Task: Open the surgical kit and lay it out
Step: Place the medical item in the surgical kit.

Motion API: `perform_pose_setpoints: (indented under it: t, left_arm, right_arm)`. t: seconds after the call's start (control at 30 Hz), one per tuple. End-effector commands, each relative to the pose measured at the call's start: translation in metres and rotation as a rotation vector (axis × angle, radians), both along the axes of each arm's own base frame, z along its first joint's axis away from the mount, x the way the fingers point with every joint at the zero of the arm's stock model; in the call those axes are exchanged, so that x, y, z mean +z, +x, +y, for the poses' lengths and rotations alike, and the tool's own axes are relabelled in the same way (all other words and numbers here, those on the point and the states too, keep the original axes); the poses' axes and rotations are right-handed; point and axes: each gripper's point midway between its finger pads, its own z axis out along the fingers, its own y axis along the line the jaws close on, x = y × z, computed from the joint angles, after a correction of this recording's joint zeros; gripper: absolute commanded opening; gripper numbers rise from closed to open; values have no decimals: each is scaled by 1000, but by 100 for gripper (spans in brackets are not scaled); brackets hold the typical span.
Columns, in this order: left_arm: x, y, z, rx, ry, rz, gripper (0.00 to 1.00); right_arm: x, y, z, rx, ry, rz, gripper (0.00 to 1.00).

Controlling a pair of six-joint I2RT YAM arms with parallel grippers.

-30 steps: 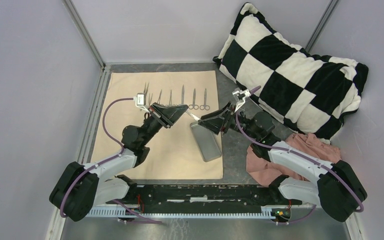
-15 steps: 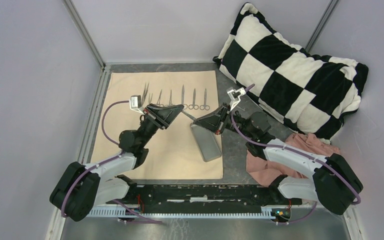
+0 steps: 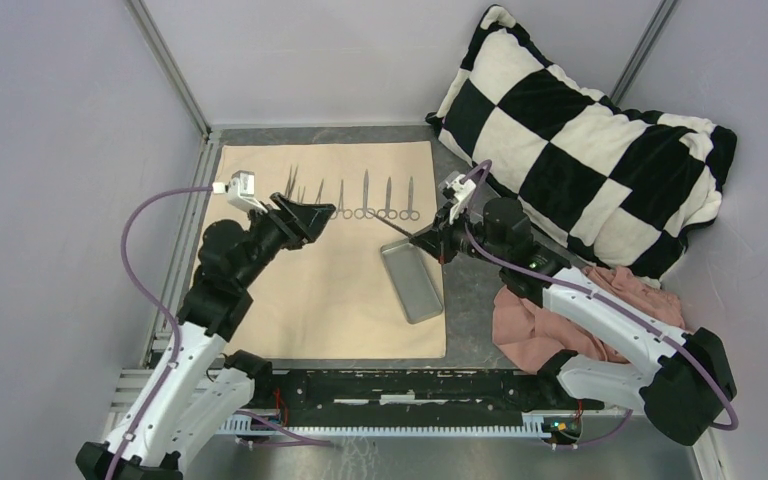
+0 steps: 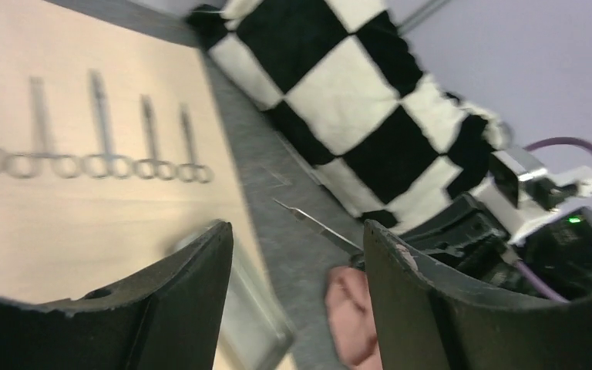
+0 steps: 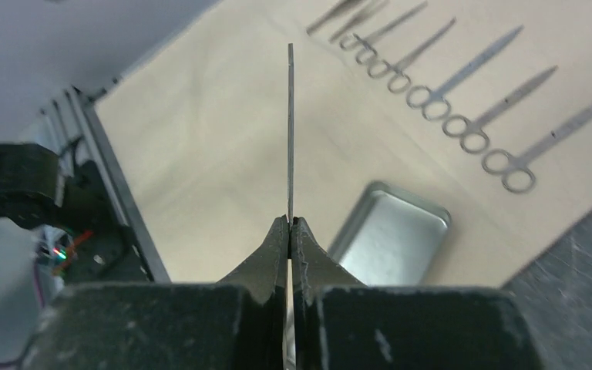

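The beige cloth wrap (image 3: 310, 290) lies spread flat on the table. Several steel instruments with ring handles (image 3: 365, 205) lie in a row along its far part, also in the right wrist view (image 5: 447, 92). The grey metal tray (image 3: 412, 285) sits at the cloth's right edge. My right gripper (image 5: 290, 220) is shut on a slim flat steel instrument (image 5: 290, 131) (image 3: 395, 229), held above the tray's far end and pointing towards the left arm. My left gripper (image 4: 297, 231) stands open with nothing between its fingers, hovering left of that instrument near the row (image 3: 326, 212).
A black-and-white checkered pillow (image 3: 580, 130) leans in the far right corner. A pink cloth (image 3: 525, 330) lies crumpled right of the tray under the right arm. Grey walls close in the left and far sides. A black rail (image 3: 390, 385) runs along the near edge.
The left gripper opened, let go of the slim instrument and drew back to the left. The right gripper shut on that instrument and now holds it alone.
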Motion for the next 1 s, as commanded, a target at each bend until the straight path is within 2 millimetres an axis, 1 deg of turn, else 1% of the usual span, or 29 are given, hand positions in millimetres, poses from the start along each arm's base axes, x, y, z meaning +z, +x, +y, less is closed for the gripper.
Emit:
perform_pose_setpoints:
  t: [0.0,0.1,0.13,0.17,0.2,0.27,0.33,0.4,0.43,0.47,0.5,0.53,0.6,0.63,0.67,0.7,0.73,0.77,0.87,0.93,0.97]
  left_arm:
    - [-55,-13,39,52,460,175,69]
    - [-42,-13,18,-111,528,123,67]
    - [-45,-17,3,-225,539,115,67]
    - [-47,-17,-7,-297,538,122,69]
    - [-48,-26,-23,-419,513,122,72]
    - [-53,-38,-43,-579,471,145,73]
    - [-59,-48,-58,-678,464,150,73]
    - [-64,-59,-72,-733,503,132,70]
    - [-67,-64,-78,-749,533,122,67]
    - [-69,-67,-81,-755,564,111,62]
    - [-70,-70,-83,-754,594,100,56]
    - [-70,-71,-84,-745,615,82,54]
    - [-70,-71,-78,-690,674,24,56]
    - [-72,-70,-72,-648,708,-4,60]
    - [-68,-71,-65,-610,735,-58,65]
    - [-70,-74,-60,-604,762,-107,72]
    - [-71,-79,-58,-632,809,-190,95]
    - [-72,-86,-56,-661,841,-255,99]
    - [-66,-97,-55,-705,899,-392,100]
    - [-66,-97,-55,-714,942,-448,100]
    - [-67,-96,-54,-714,970,-473,98]
  right_arm:
    - [-36,-6,-26,44,-277,-56,0]
    - [-40,-25,-17,172,-264,-43,0]
    - [-40,-35,-13,237,-250,-49,0]
    - [-41,-41,-11,280,-238,-50,0]
    - [-42,-47,-9,328,-239,-82,0]
    - [-47,-55,-11,372,-239,-116,0]
    - [-51,-62,-11,415,-237,-133,0]
    - [-53,-69,-8,459,-228,-123,0]
    - [-52,-73,-7,477,-216,-114,0]
    - [-52,-74,-5,484,-206,-104,0]
    - [-52,-75,-5,485,-201,-98,0]
    - [-52,-75,-5,482,-199,-92,0]
    - [-52,-76,-6,477,-195,-83,0]
    - [-51,-78,-6,485,-189,-78,0]
    - [-49,-80,-5,494,-179,-74,0]
    - [-46,-83,-4,505,-168,-62,0]
    - [-43,-85,-4,517,-165,-54,0]
    - [-40,-87,-4,525,-167,-45,0]
    - [-25,-87,-2,528,-140,-46,0]
    - [-17,-90,1,539,-110,-33,0]
    - [-14,-91,3,542,-95,-17,0]
